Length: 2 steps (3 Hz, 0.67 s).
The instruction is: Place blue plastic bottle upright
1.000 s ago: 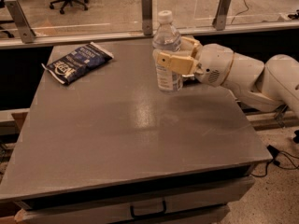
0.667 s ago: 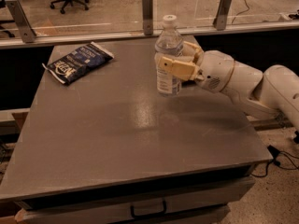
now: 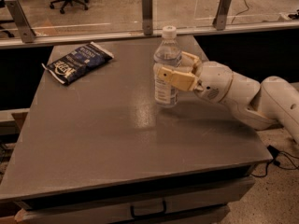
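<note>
The blue plastic bottle point(image 3: 166, 69) is clear with a white cap and a pale label. It stands upright on the grey table point(image 3: 103, 139), right of centre towards the back. My gripper point(image 3: 180, 70) reaches in from the right and is shut on the bottle at label height. One tan finger point(image 3: 174, 77) crosses the bottle's front and the other sits behind it. The bottle's base looks to be at the table surface.
A dark blue snack bag point(image 3: 77, 62) lies at the table's back left. A glass barrier with metal posts point(image 3: 147, 13) runs along the far edge. My white arm point(image 3: 243, 94) stretches out past the table's right edge. A drawer handle point(image 3: 147, 209) sits below the front edge.
The bottle and gripper have come down and slightly nearer, from above the table to the surface. The arm's elbow has shifted lower. The snack bag has not moved.
</note>
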### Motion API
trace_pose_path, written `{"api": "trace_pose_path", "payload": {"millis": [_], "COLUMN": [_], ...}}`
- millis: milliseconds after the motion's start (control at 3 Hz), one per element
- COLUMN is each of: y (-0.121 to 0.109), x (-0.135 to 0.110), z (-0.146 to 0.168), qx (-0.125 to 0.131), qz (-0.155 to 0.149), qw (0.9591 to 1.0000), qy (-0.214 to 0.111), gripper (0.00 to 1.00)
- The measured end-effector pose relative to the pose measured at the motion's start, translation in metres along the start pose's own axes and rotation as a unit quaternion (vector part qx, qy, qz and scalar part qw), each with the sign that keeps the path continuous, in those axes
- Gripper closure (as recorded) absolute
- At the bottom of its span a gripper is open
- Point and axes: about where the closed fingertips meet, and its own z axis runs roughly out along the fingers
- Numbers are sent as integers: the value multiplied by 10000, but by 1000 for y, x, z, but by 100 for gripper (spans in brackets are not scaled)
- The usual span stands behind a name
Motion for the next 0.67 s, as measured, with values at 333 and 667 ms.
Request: {"api": "trace_pose_path", "payload": {"millis": [333,667], "y": [8,12], "x": [6,11], "z": [-1,-1], "qx": [-34,-40], "qz": [148,262], "qw": [9999,9996], "qy": [-64,-130], "gripper": [100,100]}}
